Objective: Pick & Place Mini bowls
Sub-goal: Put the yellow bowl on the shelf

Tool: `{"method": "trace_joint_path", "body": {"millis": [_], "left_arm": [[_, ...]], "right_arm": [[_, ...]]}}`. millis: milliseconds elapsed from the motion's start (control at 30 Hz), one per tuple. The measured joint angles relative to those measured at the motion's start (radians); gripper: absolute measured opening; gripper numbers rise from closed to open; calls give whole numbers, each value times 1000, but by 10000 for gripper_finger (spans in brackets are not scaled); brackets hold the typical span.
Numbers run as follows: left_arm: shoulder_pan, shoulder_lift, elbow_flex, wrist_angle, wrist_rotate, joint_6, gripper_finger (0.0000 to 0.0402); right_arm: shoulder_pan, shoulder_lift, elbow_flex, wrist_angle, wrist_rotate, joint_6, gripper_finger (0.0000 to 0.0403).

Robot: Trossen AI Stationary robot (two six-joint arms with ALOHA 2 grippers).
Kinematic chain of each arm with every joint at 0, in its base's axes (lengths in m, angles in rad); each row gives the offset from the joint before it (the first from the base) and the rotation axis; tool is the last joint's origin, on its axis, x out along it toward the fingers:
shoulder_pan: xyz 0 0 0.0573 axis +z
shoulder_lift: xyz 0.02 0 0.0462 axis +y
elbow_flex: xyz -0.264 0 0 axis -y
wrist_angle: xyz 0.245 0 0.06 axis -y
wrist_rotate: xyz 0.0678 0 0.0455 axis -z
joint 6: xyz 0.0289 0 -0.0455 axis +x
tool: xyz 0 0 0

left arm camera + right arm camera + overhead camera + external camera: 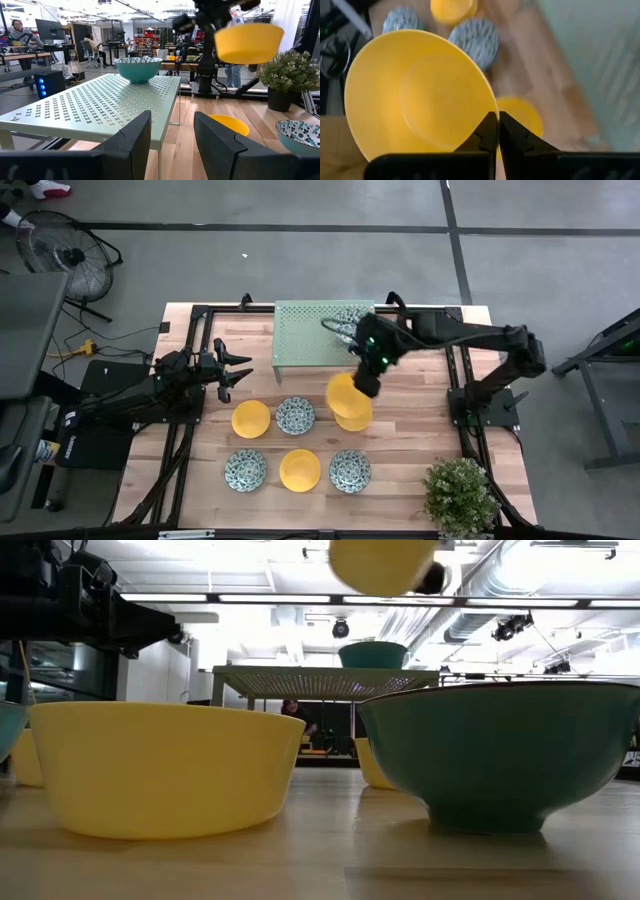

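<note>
My right gripper [366, 383] is shut on a plain yellow mini bowl [343, 392], high above the table just in front of the pale green rack [310, 340]. The same bowl [249, 42] shows in the left wrist view. Under it another yellow bowl [356, 420] rests on its base on the wood. A teal patterned bowl [138, 69] stands on the rack's far right part. Two more yellow bowls [251, 418] [300, 469] and three patterned ones [295, 415] [245, 470] [350, 470] sit on the table. My left gripper [238, 370] waits open at the table's left, level with the rack. My right gripper pinches the yellow bowl's rim [489, 109] between its two fingers [486, 131], the wall running between them. The fingers slant down from the table's right and far side. The bowl is lifted clear, its open side up and somewhat tilted.
A potted plant [460, 495] stands at the near right corner. Black frame rails [468, 420] run along both sides of the table. In the low view a yellow bowl [160, 780] and a teal one [500, 755] stand close to the near edge.
</note>
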Motion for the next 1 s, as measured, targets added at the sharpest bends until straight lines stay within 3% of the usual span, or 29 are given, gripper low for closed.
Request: {"method": "trace_joint_path", "body": {"millis": [433, 600, 1000], "left_arm": [[0, 0, 0, 0, 0, 0, 147], [0, 0, 0, 0, 0, 0, 147], [0, 0, 0, 0, -2, 0, 147]], "right_arm": [[-126, 257, 355, 30, 25, -83, 0], [-178, 280, 363, 136, 18, -71, 0], [-249, 343, 357, 220, 162, 148, 0]]}}
